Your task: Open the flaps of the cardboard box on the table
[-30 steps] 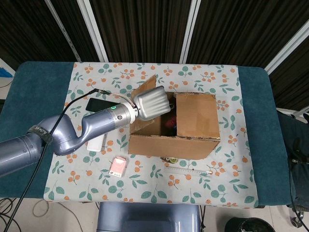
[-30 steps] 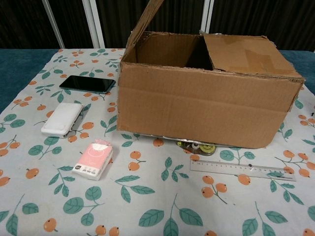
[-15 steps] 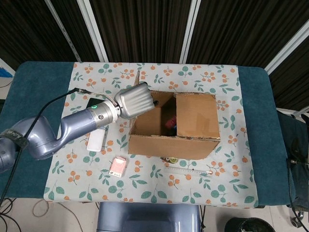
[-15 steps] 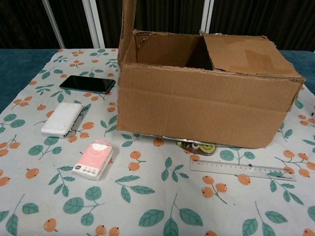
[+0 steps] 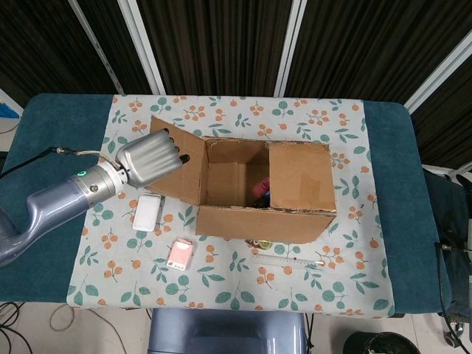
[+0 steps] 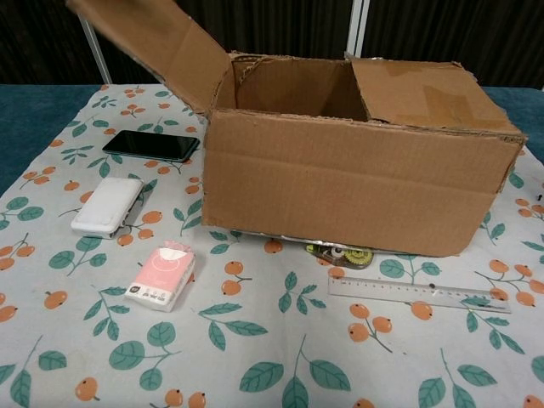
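Observation:
The cardboard box [image 5: 262, 221] [image 6: 357, 183] stands in the middle of the flowered tablecloth. Its left flap [image 5: 179, 168] [image 6: 157, 41] is folded outward past upright, slanting up and to the left. My left hand [image 5: 151, 156] lies on that flap's inner face near its outer edge, fingers curled against the cardboard and holding nothing. The chest view does not show this hand. The right flap [image 5: 299, 175] [image 6: 425, 89] lies flat over the right half of the box. A red item [image 5: 259, 190] shows inside. My right hand is in neither view.
Left of the box lie a black phone [image 6: 151, 145] and a white case [image 5: 148, 212] [image 6: 107, 205]. A pink tissue pack [image 5: 181, 254] [image 6: 161, 274] and a clear ruler [image 5: 286, 260] [image 6: 419, 294] lie in front. A small patterned object [image 6: 342, 252] peeks from under the box.
My left hand has swept left, away from the box opening, and the left flap has swung with it from leaning inward, through upright, to folded outward.

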`<state>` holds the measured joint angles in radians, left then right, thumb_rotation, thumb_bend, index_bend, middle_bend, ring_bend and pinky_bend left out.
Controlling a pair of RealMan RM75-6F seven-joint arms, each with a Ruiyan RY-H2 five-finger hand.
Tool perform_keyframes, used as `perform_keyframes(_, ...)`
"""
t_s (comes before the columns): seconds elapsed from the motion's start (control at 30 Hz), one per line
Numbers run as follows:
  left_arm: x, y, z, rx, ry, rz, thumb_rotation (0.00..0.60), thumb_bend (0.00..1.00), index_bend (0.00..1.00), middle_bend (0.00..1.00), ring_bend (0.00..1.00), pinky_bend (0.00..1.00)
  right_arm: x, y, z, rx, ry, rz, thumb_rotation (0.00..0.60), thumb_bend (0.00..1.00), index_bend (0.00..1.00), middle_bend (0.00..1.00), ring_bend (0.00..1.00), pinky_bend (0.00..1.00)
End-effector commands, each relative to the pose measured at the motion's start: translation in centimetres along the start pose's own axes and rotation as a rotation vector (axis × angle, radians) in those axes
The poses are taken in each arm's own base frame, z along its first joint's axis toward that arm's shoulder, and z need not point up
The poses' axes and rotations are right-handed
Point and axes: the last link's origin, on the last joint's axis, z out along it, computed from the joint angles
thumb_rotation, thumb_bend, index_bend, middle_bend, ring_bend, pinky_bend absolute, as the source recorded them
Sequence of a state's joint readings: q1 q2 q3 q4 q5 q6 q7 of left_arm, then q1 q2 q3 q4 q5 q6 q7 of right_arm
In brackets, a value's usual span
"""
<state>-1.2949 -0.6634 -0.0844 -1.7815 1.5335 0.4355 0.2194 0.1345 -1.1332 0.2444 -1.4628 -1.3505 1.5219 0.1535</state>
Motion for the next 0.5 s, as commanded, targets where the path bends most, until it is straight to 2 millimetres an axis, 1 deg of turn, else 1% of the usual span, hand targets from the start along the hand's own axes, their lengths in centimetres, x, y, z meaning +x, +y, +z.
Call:
perform_keyframes(0.03,-2.1,0.3,-1.1,0.007,-0.041,-0.042,0.600,1.00,0.30,0.50,0.49,0.51,0.0,0.0,0.0,0.000,-0.002,-0.003,0.600,0.64,0.14,0.00,0.01,0.22)
perform_keyframes(0.07,-2.8,0.3,-1.5,0.014,-0.049,-0.063,0.600,0.99,0.30,0.49,0.49,0.51,0.0,0.0,0.0,-0.001,-0.004,-0.010,0.600,0.64,0.14,0.00,0.01,0.22)
perform_keyframes(0.1,-3.4,0.4,-1.8,0.023,-0.047,-0.082,0.600,0.97,0.29,0.48,0.48,0.50,0.0,0.1,0.0,-0.004,-0.007,-0.013,0.600,0.64,0.14,0.00,0.01,0.22)
perform_keyframes(0.17,-4.4,0.4,-2.4,0.055,-0.024,-0.143,0.600,0.83,0.27,0.46,0.46,0.49,-0.1,0.2,0.0,-0.012,-0.011,-0.009,0.600,0.64,0.14,0.00,0.01,0.21)
perform_keyframes(0.2,-4.7,0.4,-2.6,0.070,-0.007,-0.167,0.600,0.73,0.24,0.44,0.45,0.49,-0.1,0.2,0.0,-0.013,-0.012,-0.009,0.600,0.64,0.14,0.00,0.01,0.21)
perform_keyframes(0.27,-6.0,0.5,-3.5,0.140,0.056,-0.276,0.600,0.54,0.19,0.38,0.40,0.46,0.0,0.3,0.1,-0.017,-0.013,-0.012,0.600,0.64,0.14,0.00,0.01,0.21)
perform_keyframes(0.3,-7.3,0.7,-4.5,0.205,0.088,-0.380,0.600,0.48,0.17,0.34,0.36,0.43,0.0,0.3,0.2,-0.019,-0.013,-0.015,0.600,0.64,0.14,0.00,0.01,0.21)
perform_keyframes(0.33,-8.5,1.5,-5.7,0.270,0.139,-0.461,0.600,0.42,0.14,0.27,0.30,0.38,0.0,0.3,0.3,-0.022,-0.014,-0.016,0.600,0.64,0.14,0.00,0.01,0.22)
perform_keyframes(0.37,-9.1,2.2,-6.3,0.310,0.172,-0.486,0.600,0.38,0.13,0.23,0.26,0.34,0.0,0.3,0.4,-0.023,-0.016,-0.017,0.600,0.64,0.14,0.00,0.01,0.22)
perform_keyframes(0.43,-10.0,3.3,-7.1,0.367,0.202,-0.523,0.600,0.30,0.06,0.10,0.12,0.23,0.0,0.1,0.5,-0.023,-0.021,-0.019,0.600,0.64,0.14,0.00,0.01,0.22)
perform_keyframes(0.47,-10.6,3.8,-7.6,0.400,0.214,-0.544,0.600,0.28,0.03,0.05,0.07,0.18,0.0,0.0,0.6,-0.021,-0.024,-0.021,0.600,0.64,0.14,0.00,0.01,0.22)
perform_keyframes(0.5,-11.1,4.3,-8.1,0.433,0.225,-0.565,0.600,0.27,0.01,0.02,0.04,0.15,0.0,-0.1,0.7,-0.017,-0.027,-0.025,0.600,0.63,0.14,0.00,0.01,0.22)
